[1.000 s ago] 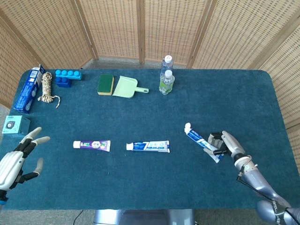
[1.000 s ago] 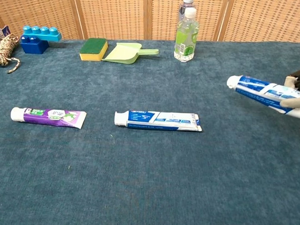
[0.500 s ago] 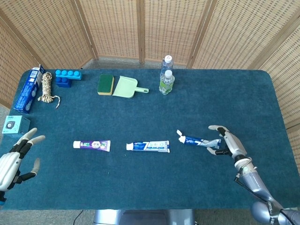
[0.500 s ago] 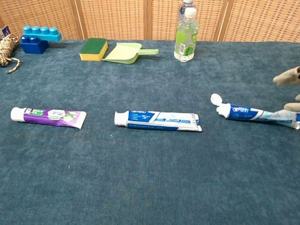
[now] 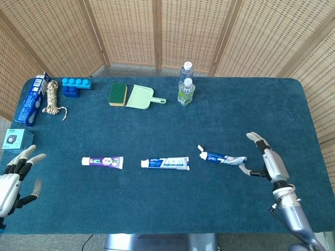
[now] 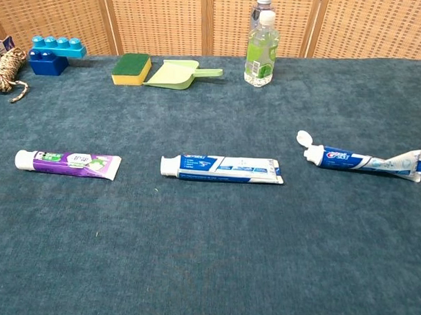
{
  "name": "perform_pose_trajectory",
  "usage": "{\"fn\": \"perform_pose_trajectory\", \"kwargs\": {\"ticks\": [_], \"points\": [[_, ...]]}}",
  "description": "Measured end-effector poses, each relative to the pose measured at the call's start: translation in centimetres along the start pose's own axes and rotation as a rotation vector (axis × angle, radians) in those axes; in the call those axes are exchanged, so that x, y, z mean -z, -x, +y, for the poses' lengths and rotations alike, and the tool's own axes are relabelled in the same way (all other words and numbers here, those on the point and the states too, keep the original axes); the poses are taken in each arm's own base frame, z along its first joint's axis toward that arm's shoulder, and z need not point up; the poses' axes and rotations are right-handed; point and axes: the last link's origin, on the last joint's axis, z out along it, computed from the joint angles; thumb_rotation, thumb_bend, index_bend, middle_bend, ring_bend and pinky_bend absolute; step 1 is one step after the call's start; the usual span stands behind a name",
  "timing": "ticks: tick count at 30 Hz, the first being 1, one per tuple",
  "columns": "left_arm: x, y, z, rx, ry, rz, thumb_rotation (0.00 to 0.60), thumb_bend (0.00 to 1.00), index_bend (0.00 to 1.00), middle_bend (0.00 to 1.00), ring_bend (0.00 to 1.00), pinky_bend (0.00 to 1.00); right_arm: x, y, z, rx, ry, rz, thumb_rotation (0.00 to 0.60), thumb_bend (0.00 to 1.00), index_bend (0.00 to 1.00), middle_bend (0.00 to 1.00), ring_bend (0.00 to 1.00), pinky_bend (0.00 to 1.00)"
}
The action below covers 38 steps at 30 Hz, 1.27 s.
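Note:
Three toothpaste tubes lie in a row on the blue table. The purple tube [image 5: 102,161] [image 6: 68,163] is at the left, a blue-and-white tube [image 5: 165,163] [image 6: 221,168] in the middle. At the right lies a blue tube with its flip cap open [image 5: 222,157] [image 6: 362,159]. My right hand [image 5: 268,161] hovers just right of that tube's tail, fingers spread, holding nothing. My left hand [image 5: 14,179] is open at the table's front left corner, near a teal box [image 5: 17,140]. Only a fingertip of my right hand shows in the chest view.
Along the back edge stand two water bottles [image 5: 186,85] [image 6: 261,49], a green dustpan [image 5: 142,97] [image 6: 179,73], a sponge [image 5: 118,93] [image 6: 131,68], a blue toy brick [image 5: 75,86] [image 6: 54,53], a coil of rope [image 5: 52,98] [image 6: 9,69] and a blue carton [image 5: 31,100]. Wicker screens stand behind the table.
My right hand set the blue flip-cap tube down in line with the other two, let go, and drew back to the right. My left hand slid slightly down and left.

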Motion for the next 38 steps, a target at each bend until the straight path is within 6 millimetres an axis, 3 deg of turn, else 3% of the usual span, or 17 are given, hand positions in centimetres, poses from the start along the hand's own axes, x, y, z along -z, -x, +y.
{"fn": "perform_pose_trajectory", "kwargs": {"ticks": [10, 17, 29, 38], "points": [[1.7, 0.5, -1.3, -0.165, -0.085, 0.073, 0.6, 0.55, 0.18, 0.07, 0.0, 0.05, 2.4, -1.6, -0.1, 0.292, -0.029, 0.133, 0.6, 0.27, 0.24, 0.15, 0.0, 0.17], [3.4, 1.1, -1.9, -0.205, -0.124, 0.104, 0.6, 0.55, 0.19, 0.08, 0.0, 0.05, 5.5, -1.6, -0.2, 0.489, 0.0, 0.192, 0.6, 0.27, 0.28, 0.17, 0.01, 0.17], [5.6, 1.5, -1.6, -0.21, -0.128, 0.093, 0.6, 0.49, 0.2, 0.1, 0.01, 0.05, 10.1, -1.3, -0.6, 0.516, 0.019, 0.214, 0.6, 0.27, 0.28, 0.17, 0.02, 0.17], [6.1, 1.2, -1.3, -0.204, -0.124, 0.102, 0.6, 0.49, 0.2, 0.11, 0.01, 0.05, 10.9, -0.9, -0.4, 0.476, 0.011, 0.19, 0.6, 0.27, 0.29, 0.17, 0.02, 0.17]]}}
